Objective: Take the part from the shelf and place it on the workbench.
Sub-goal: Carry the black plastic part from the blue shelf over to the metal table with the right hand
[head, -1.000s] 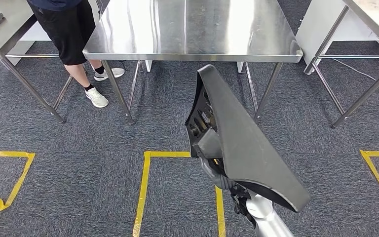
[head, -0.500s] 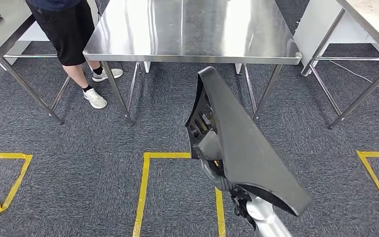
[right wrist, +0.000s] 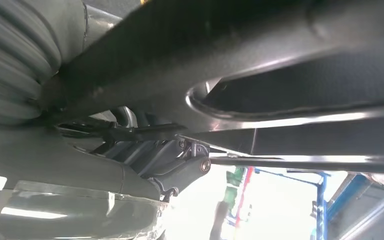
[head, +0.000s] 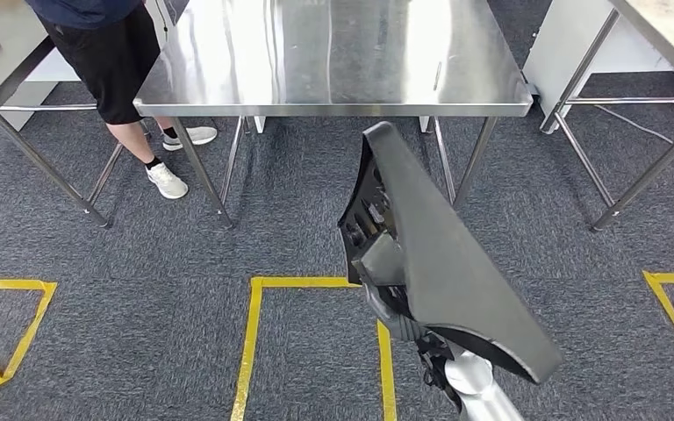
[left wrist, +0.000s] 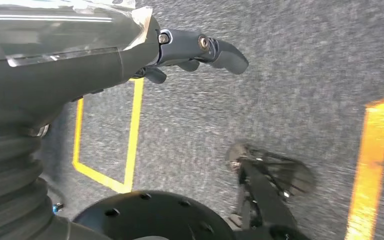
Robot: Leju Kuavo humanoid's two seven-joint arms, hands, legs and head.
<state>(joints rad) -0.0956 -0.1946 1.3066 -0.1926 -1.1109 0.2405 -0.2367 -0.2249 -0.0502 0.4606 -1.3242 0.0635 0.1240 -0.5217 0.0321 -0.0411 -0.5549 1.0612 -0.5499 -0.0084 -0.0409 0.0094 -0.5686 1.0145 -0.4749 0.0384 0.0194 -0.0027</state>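
Here the right hand (head: 384,294) grips the black part (head: 443,263) from beneath, fingers wrapped into its ribbed underside, holding it up over the carpet short of the workbench (head: 333,66). The left hand (left wrist: 195,50) hangs by the floor holding nothing, its fingers loosely extended. The carry appears under way; the next move probably calls for closing on the bench and lifting the part over its edge. The part's long axis runs from near the wrist toward the bench, narrow tip foremost and raised.
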